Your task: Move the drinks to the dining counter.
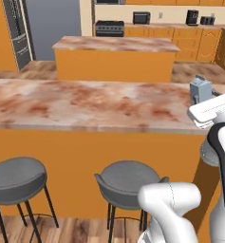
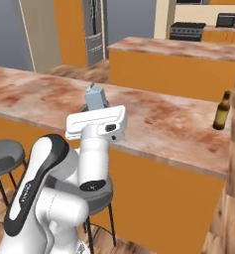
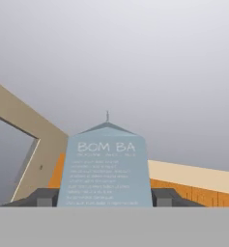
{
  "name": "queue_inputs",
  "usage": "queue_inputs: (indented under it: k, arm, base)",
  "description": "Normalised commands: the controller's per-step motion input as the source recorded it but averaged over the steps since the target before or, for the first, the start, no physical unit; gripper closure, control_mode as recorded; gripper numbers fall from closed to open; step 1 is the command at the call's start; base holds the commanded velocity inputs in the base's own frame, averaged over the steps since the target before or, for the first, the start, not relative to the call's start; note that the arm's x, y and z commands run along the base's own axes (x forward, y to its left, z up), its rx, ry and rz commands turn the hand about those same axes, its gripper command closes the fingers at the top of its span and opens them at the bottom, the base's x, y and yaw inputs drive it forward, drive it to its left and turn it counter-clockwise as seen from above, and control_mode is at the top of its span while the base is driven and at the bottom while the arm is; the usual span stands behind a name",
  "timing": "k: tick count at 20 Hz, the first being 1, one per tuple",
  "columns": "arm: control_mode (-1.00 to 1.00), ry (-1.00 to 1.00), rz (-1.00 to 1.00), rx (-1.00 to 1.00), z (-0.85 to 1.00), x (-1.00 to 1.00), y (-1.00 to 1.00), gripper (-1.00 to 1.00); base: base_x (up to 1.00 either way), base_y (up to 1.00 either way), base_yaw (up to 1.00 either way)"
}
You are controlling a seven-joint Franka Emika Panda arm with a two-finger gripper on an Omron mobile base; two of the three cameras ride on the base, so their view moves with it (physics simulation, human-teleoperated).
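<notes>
carton point(image 3: 106, 166) gripped between fingers point(image 3: 44, 197) | base cut off | beer bottle point(image 2: 221, 111) on dining counter point(image 2: 158, 119)

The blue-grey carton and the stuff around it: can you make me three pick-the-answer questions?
1. Where is the pale blue-grey rectangular carton?
A. on a stool
B. over the reddish-brown marble dining counter
C. on the floor

2. How many round grey bar stools stand at the counter in the left base view?
A. two
B. four
C. none

3. What is the two-finger gripper doing?
A. hanging empty
B. shut on the carton
C. holding the small brown beer bottle

Answers: 1 B, marble shows all around it. 2 A, two seats show. 3 B, the hand view shows a dark finger at each side.
</notes>
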Motion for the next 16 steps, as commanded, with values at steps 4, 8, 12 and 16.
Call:
queue_inputs:
  k: [4, 8, 12, 16]
  arm:
    - [1.0, 0.0, 0.0, 0.0, 0.0, 0.0, 0.0, 1.0]
    - [1.0, 0.0, 0.0, 0.0, 0.0, 0.0, 0.0, 1.0]
    - [1.0, 0.0, 0.0, 0.0, 0.0, 0.0, 0.0, 1.0]
    - [1.0, 0.0, 0.0, 0.0, 0.0, 0.0, 0.0, 1.0]
  base:
    - [1.0, -0.1, -0.26]
    - [1.0, -0.12, -0.19]
    - [1.0, -0.8, -0.06]
    - [1.0, -1.0, 0.01]
